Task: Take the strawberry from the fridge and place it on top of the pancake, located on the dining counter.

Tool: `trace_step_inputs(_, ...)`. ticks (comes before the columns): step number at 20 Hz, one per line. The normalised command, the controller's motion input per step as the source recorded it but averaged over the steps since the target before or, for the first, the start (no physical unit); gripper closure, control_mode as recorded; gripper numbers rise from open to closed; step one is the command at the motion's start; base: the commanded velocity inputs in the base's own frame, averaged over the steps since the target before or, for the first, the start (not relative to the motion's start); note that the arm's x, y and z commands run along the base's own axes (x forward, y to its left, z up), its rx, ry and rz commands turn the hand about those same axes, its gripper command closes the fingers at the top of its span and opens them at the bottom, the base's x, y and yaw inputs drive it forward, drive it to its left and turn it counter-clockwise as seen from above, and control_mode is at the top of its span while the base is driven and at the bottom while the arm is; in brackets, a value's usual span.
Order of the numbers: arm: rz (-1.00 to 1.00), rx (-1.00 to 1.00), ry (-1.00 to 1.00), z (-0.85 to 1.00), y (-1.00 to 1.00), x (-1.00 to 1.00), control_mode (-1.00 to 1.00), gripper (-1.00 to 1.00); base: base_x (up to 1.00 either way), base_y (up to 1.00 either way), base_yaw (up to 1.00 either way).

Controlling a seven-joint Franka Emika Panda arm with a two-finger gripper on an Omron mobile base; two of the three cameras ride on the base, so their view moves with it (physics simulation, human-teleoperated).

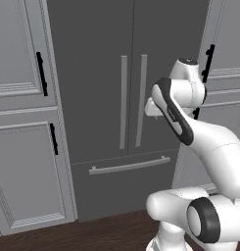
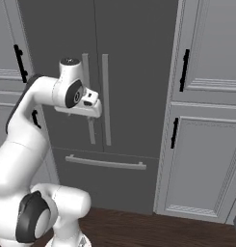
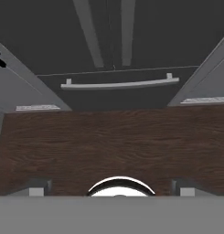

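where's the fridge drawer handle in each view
Left base view: drawer handle lies low in the centre, left of the arm.
Right base view: drawer handle sits lower centre-left, just right of the arm.
Hand view: drawer handle runs across the upper middle, above the wood floor.
Shared landmark: the two door handles directly above it.

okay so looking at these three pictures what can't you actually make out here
- Inside of the fridge, and so the strawberry: hidden in both base views by its two shut doors.
- The hand in the left base view: covered by the arm's own wrist.
- Fridge top: cut by the upper edge in both base views.
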Motion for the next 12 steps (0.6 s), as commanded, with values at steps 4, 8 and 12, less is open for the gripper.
trace_step_inputs(4,-0.05,-0.02,-0.04,-0.14,-0.31,0.97,-1.00,-1.00,0.00,0.00,0.00)
trace_step_inputs(8,-0.04,-0.02,-0.11,-0.04,-0.12,1.00,-1.00,-1.00,0.00,0.00,0.00)
trace_step_inputs(12,-0.05,-0.01,-0.23,0.00,-0.01,1.00,-1.00,-1.00,0.00,0.00,0.00)
